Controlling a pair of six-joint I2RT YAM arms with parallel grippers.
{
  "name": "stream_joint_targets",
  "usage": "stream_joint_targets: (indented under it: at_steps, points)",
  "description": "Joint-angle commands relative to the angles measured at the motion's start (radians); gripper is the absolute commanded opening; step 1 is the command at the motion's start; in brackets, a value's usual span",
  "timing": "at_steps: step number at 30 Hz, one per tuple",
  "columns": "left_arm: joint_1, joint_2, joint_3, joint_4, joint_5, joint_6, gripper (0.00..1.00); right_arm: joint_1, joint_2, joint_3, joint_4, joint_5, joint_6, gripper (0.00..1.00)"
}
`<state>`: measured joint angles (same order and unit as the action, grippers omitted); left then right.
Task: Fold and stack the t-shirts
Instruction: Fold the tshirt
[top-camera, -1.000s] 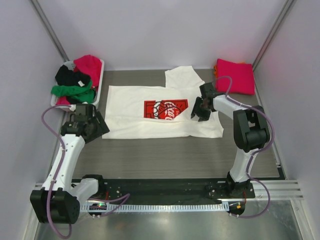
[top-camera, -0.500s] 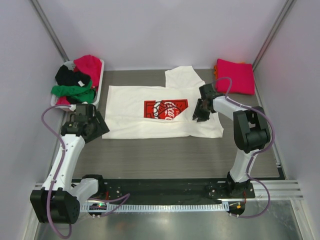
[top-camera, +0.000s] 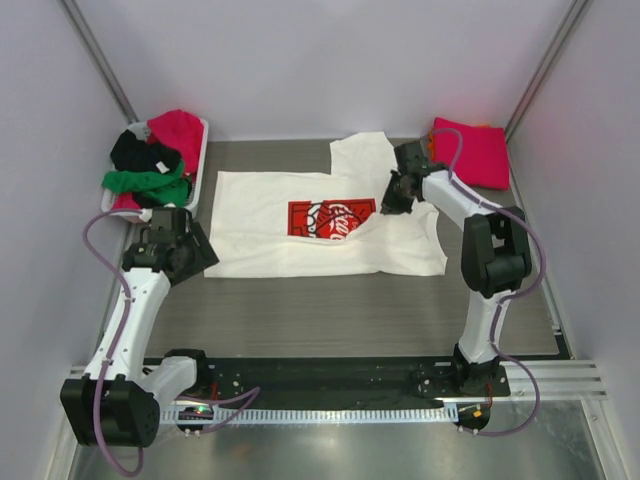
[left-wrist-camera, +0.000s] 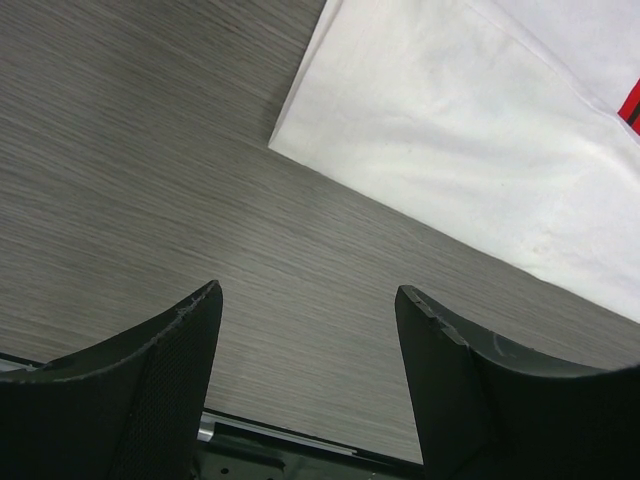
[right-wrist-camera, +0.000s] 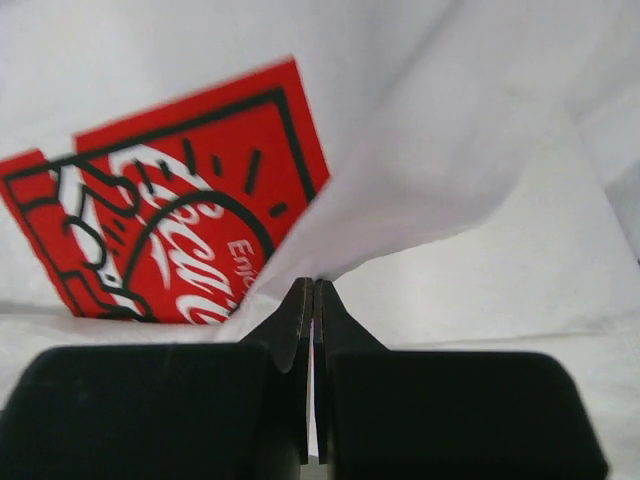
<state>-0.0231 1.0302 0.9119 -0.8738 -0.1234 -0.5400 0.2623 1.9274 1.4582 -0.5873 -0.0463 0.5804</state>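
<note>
The cream-white t-shirt (top-camera: 290, 245) with a red chest print (top-camera: 331, 218) lies spread flat mid-table. My right gripper (top-camera: 390, 203) is shut on a pinch of its cloth just right of the print, and lifts it; in the right wrist view the white fold (right-wrist-camera: 420, 190) rises from the closed fingertips (right-wrist-camera: 300, 300) beside the red print (right-wrist-camera: 170, 250). My left gripper (top-camera: 178, 258) stands open over bare table by the shirt's lower left corner (left-wrist-camera: 290, 135), nothing between its fingers (left-wrist-camera: 185, 350). A folded magenta-pink t-shirt (top-camera: 472, 152) lies at back right.
A white basket (top-camera: 203, 150) at back left holds black (top-camera: 135, 150), green (top-camera: 150, 182) and pink-red (top-camera: 178, 128) shirts in a heap. Grey walls close in on both sides and the back. The arm bases sit on a rail (top-camera: 330, 385) at the near edge.
The right gripper has closed on the white shirt's cloth and moved back and up with it, pulling a fold toward the far side. The left arm has stayed still.
</note>
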Motion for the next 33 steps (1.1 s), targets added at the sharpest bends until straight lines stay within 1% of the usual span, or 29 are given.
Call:
stream_joint_targets:
  at_steps: [1, 2, 3, 4, 5, 6, 7, 8, 9, 10, 12, 13, 14, 15, 17, 18, 19, 21, 22, 23, 24, 25, 28, 33]
  points:
    - [0.005, 0.002, -0.001, 0.033, -0.013, 0.012, 0.71, 0.008, 0.114, 0.265, -0.037, 0.005, -0.002, 0.01]
    - [0.005, 0.001, -0.001, 0.032, -0.013, 0.012, 0.71, 0.008, 0.143, 0.316, -0.061, 0.003, -0.007, 0.01]
    - [0.005, -0.002, -0.001, 0.033, -0.013, 0.012, 0.71, 0.008, 0.171, 0.365, -0.072, 0.0, -0.011, 0.08]
    - [0.005, -0.002, -0.002, 0.033, -0.015, 0.012, 0.71, 0.008, 0.23, 0.457, -0.083, -0.01, -0.017, 0.19]
    - [0.005, -0.002, -0.002, 0.033, -0.015, 0.012, 0.71, 0.008, 0.255, 0.5, -0.113, -0.012, -0.025, 0.34]
    - [0.005, -0.001, -0.002, 0.032, -0.015, 0.012, 0.71, 0.008, 0.281, 0.543, -0.137, -0.006, -0.04, 0.63]
    - [0.005, -0.001, -0.002, 0.033, -0.015, 0.012, 0.71, 0.008, 0.298, 0.601, -0.158, 0.005, -0.051, 0.7]
    - [0.005, 0.007, -0.001, 0.032, -0.015, 0.012, 0.71, 0.008, 0.311, 0.614, -0.184, 0.017, -0.062, 0.74]
    - [0.005, 0.008, -0.001, 0.03, -0.013, 0.012, 0.71, 0.008, 0.302, 0.613, -0.19, 0.034, -0.079, 0.77]
    - [0.005, 0.013, 0.004, 0.026, -0.015, 0.011, 0.72, 0.005, 0.286, 0.575, -0.192, 0.09, -0.083, 0.8]
    - [0.005, 0.021, 0.005, 0.021, -0.018, 0.003, 0.72, -0.001, 0.196, 0.509, -0.187, 0.127, -0.093, 0.81]
    - [0.005, 0.024, 0.008, 0.016, -0.019, -0.001, 0.72, -0.006, 0.153, 0.42, -0.18, 0.15, -0.094, 0.81]
    - [0.005, 0.024, 0.008, 0.013, -0.025, -0.012, 0.73, -0.015, 0.11, 0.368, -0.165, 0.196, -0.091, 0.81]
    - [0.005, 0.028, 0.004, 0.012, -0.034, -0.037, 0.73, -0.021, 0.013, 0.253, -0.157, 0.227, -0.076, 0.81]
    - [0.006, 0.034, -0.004, 0.018, -0.029, -0.073, 0.73, -0.041, -0.085, 0.127, -0.128, 0.275, -0.048, 0.81]
    - [0.006, 0.045, -0.019, 0.025, -0.012, -0.112, 0.73, -0.064, -0.184, 0.064, -0.123, 0.276, -0.03, 0.81]
    - [0.006, 0.048, -0.031, 0.048, -0.002, -0.13, 0.74, -0.073, -0.226, -0.055, -0.115, 0.276, -0.01, 0.8]
    - [0.006, 0.059, -0.083, 0.088, 0.021, -0.187, 0.74, -0.101, -0.345, -0.165, -0.112, 0.286, 0.013, 0.79]
    - [0.006, 0.077, -0.1, 0.131, 0.036, -0.204, 0.74, -0.109, -0.384, -0.262, -0.109, 0.281, 0.03, 0.79]
    - [0.008, 0.086, -0.119, 0.154, 0.044, -0.224, 0.74, -0.118, -0.418, -0.31, -0.103, 0.28, 0.036, 0.78]
    - [0.006, 0.096, -0.148, 0.174, 0.045, -0.241, 0.73, -0.132, -0.447, -0.394, -0.098, 0.264, 0.042, 0.78]
    - [0.008, 0.117, -0.159, 0.211, 0.047, -0.27, 0.74, -0.139, -0.499, -0.43, -0.083, 0.252, 0.048, 0.77]
    - [0.008, 0.139, -0.189, 0.28, 0.031, -0.304, 0.73, -0.173, -0.553, -0.543, -0.066, 0.214, 0.05, 0.76]
    - [0.008, 0.177, -0.203, 0.352, -0.062, -0.311, 0.73, -0.242, -0.551, -0.636, 0.012, 0.14, 0.035, 0.75]
